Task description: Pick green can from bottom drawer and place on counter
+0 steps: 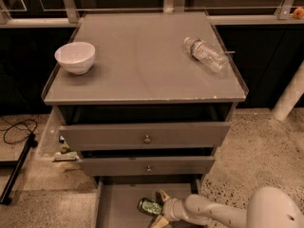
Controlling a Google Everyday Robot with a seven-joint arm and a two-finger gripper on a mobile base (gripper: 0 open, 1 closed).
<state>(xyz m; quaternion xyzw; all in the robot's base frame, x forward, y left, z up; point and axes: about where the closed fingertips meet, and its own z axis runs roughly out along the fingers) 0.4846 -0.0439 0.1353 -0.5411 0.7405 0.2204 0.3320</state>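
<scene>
While the gripper [160, 208] sits low in the bottom drawer [118, 208] with its two fingers spread, one on either side of the green can [148, 206], the task looks to be at its grasping step. The jaws stand apart around the can's right end and do not appear clamped on it. The can lies on its side on the drawer floor, near the middle, touching or just beside the fingertips; I cannot tell which. The drawer is already pulled out and the reach is made, so the closing, the lift and the placing on the counter [142, 70] are all left to do. By count there is one gripper on one pale arm [213, 212] coming in from the lower right, one green can, and three grey drawers. The two upper drawers [180, 136] are each slightly open and each carry one small round knob. On the counter are one white bowl [75, 57] at the left and one clear plastic bottle [205, 54] lying on its side at the right, well apart from each other.
</scene>
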